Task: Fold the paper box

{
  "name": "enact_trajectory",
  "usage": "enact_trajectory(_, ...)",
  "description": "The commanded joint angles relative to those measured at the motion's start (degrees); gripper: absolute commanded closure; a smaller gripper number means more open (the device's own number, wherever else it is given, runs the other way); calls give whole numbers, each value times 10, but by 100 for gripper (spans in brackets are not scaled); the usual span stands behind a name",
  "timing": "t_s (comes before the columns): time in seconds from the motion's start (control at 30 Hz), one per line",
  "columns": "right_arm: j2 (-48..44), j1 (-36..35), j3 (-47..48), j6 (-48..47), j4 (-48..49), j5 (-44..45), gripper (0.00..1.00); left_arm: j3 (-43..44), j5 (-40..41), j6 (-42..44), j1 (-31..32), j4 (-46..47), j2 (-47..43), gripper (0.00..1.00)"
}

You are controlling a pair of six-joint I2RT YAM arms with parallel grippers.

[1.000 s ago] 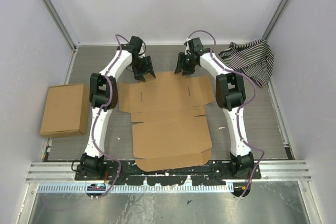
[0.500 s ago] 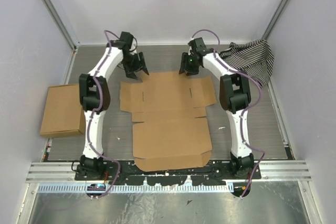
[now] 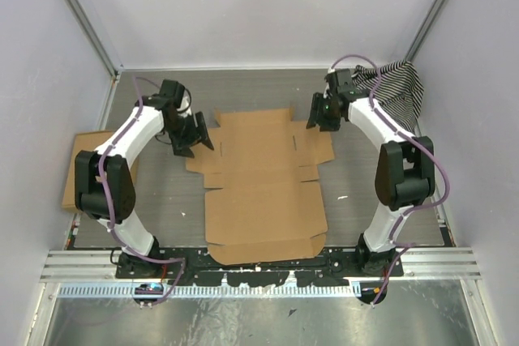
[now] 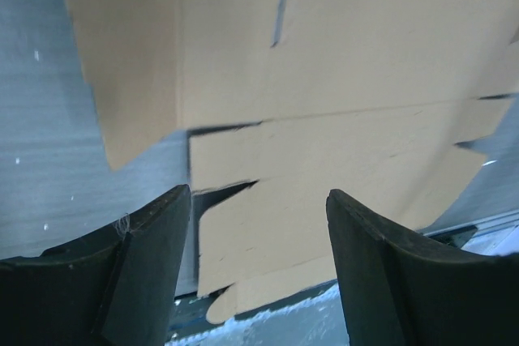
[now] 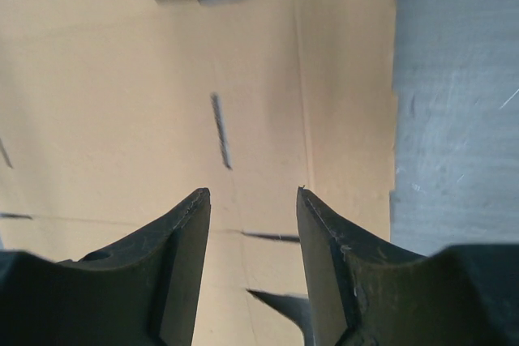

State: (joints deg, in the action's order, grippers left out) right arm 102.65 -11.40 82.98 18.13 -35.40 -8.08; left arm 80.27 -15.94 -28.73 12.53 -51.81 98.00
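On the pale-walled grey table [image 3: 243, 91], the paper box [image 3: 261, 188] lies flat.

White links [image 3: 136, 126], black joints [image 3: 104, 188], purple cables [image 3: 354, 57], black tools [image 4: 258, 194].

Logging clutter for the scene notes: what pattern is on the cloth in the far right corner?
Black-and-white stripes; the cloth shows best in the top external view.

Robotics lab test cell. Indicated by: a grey table [image 3: 268, 91] boxed in by plain pale panels [image 3: 268, 6] set in aluminium profile posts [image 3: 81, 10]. The left arm [image 3: 134, 129] and right arm [image 3: 369, 119], white and black, are bolted to a metal rail [image 3: 454, 263] at the near edge. Purple cables [image 3: 354, 58] are routed along the links. A slotted cable strip [image 3: 243, 289] is mounted in front.
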Motion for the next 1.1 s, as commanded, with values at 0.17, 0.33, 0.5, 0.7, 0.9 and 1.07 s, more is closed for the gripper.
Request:
enact_trajectory(0.17,-63,-1,-152,-1,2,-85,46,-134,-37,-5,-1,36,-42,25)
enact_trajectory(0.33,-71,-1,-190,-1,-11,-104,45,-169,-60,-20,0,63,-49,25)
enact_trajectory(0.5,-80,0,-223,-6,-9,-93,44,-196,-69,-23,0,76,-51,25)
enact_trajectory(0.7,-77,0,-247,-2,8,-88,44,-212,-69,-25,4,90,-42,26)
enact_trajectory(0.9,-65,-1,-257,3,29,-95,44,-224,-68,-29,8,108,-31,26)
enact_trajectory(1.07,-59,-3,-246,4,33,-115,45,-224,-73,-33,20,112,-19,27)
